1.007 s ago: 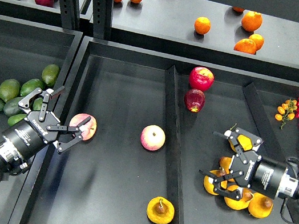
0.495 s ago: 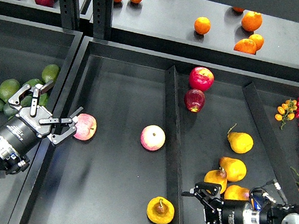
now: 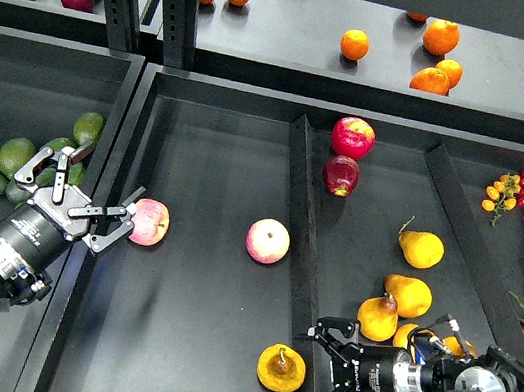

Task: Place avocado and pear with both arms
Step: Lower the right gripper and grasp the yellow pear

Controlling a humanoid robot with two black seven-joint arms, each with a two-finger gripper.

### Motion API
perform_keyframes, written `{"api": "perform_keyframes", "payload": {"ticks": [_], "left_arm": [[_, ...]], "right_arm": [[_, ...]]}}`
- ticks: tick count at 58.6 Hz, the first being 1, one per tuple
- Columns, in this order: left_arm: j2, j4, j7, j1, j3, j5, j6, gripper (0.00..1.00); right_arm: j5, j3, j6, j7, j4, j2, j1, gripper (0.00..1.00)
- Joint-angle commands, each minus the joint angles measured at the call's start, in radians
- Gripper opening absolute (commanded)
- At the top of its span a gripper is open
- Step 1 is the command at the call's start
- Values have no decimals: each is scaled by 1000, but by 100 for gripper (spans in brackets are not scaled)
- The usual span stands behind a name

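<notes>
— Yellow-orange and squat, the pear (image 3: 281, 368) with the dark brown pit is lying on the black tray floor (image 3: 188, 325), low down, just left of the thin divider wall (image 3: 299, 225). See it?

— Yes. The right gripper (image 3: 330, 375) is sitting just on the other side of that wall, close to the pear. Its black fingers are spread wide apart and holding nothing.

— Where are the smooth dark green avocados (image 3: 17, 156)?

— They are lying in a shiny heap in the left bin (image 3: 20, 72), oval and glossy. The left gripper (image 3: 90, 194) is hanging over the bin's edge beside them. Its fingers are spread apart too, with nothing between them.

— What is that round pink thing by its fingertip?

— A round pink-red apple (image 3: 148, 222). One black finger is right beside it; I cannot tell if they are touching.

— And further on?

— Another pink and yellow apple (image 3: 268, 241) is sitting alone in the middle. More yellow pears (image 3: 407, 295) are bunching together behind the right arm.
</notes>
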Motion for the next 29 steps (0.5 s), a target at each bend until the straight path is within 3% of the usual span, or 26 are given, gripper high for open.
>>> {"api": "perform_keyframes", "payload": {"ticks": [1,29], "left_arm": [[0,0,0,0,0,0,0,99],[0,-1,-1,5,0,0,0,99]], "right_arm": [[0,5,0,0,-24,24,0,92],[2,14,0,0,-118,104,-2,80]]}}
